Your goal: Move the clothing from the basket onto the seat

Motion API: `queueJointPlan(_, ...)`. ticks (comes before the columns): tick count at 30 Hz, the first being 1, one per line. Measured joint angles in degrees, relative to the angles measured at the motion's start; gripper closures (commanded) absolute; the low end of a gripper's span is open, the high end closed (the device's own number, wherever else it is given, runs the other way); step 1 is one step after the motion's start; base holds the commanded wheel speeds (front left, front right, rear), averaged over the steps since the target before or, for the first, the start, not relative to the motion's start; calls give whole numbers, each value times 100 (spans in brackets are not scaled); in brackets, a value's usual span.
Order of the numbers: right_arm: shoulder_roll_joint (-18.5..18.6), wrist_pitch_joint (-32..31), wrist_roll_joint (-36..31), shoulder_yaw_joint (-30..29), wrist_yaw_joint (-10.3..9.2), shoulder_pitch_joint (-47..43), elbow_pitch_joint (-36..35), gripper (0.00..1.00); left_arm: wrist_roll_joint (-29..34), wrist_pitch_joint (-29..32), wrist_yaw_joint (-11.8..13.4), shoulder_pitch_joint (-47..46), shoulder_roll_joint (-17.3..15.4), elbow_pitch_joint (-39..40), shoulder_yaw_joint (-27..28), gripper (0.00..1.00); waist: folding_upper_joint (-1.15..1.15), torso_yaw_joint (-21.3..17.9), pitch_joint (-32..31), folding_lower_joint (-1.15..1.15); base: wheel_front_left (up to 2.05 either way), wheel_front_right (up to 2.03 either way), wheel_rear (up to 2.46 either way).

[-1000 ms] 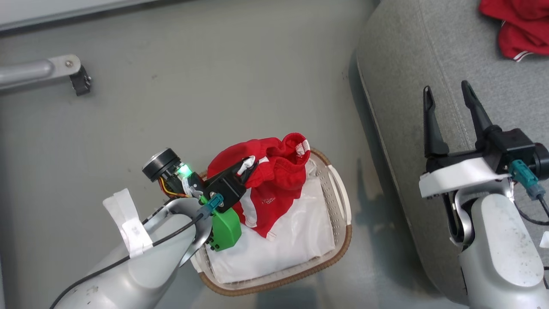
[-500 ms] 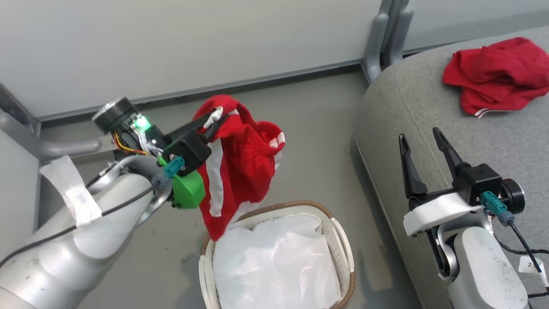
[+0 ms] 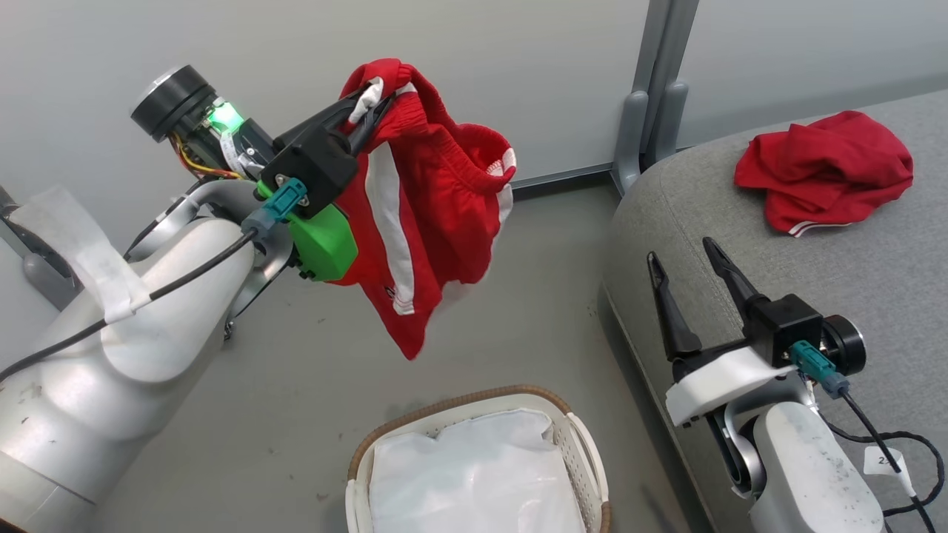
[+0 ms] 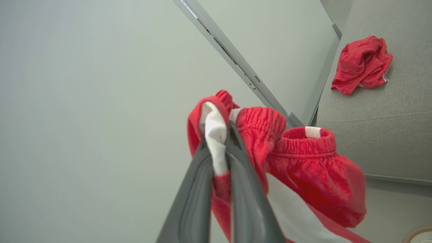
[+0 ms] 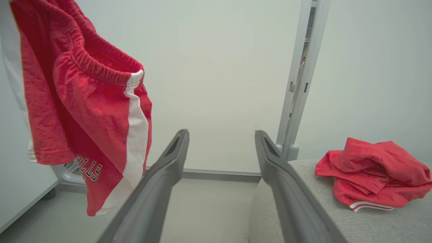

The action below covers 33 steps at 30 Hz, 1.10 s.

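Note:
Red shorts (image 3: 426,200) with white side stripes hang in the air from my left gripper (image 3: 370,104), which is shut on their waistband (image 4: 216,141), well above the floor. The shorts (image 5: 84,111) also hang at the left of the right wrist view. Below them the white basket (image 3: 585,459) with its brown rim holds only a white sheet lining (image 3: 474,474). A second red garment (image 3: 826,170) lies crumpled on the grey seat (image 3: 740,244) at the right. My right gripper (image 3: 685,255) stands open over the seat's left edge, with nothing between its fingers.
A pale wall with a grey upright post (image 3: 655,89) stands behind the seat's corner. Grey floor (image 3: 296,400) lies between the basket and the wall. A white tag (image 3: 881,463) and a black cable hang beside my right forearm.
My left gripper has lifted the red shorts up out of the basket and holds them high above it. The head camera has tilted up. My right gripper has stayed open.

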<state>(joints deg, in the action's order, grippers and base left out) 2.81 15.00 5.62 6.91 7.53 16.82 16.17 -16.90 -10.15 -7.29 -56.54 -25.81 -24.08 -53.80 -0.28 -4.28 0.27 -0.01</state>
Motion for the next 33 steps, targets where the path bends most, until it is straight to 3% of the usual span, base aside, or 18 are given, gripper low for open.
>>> queueJointPlan(15, -4, 0, 457, 1269, 0, 104, 165, 0, -101, 202, 16, -240, 514, 73, -314, 100, 0, 161, -174, 0, 0, 0, 0)
queueJointPlan(33, -1, 0, 165, 1118, 0, 855, 454, 0, -330, 401, -10, -544, 858, 998, -649, 100, 0, 669, -272, 0, 0, 0, 0)
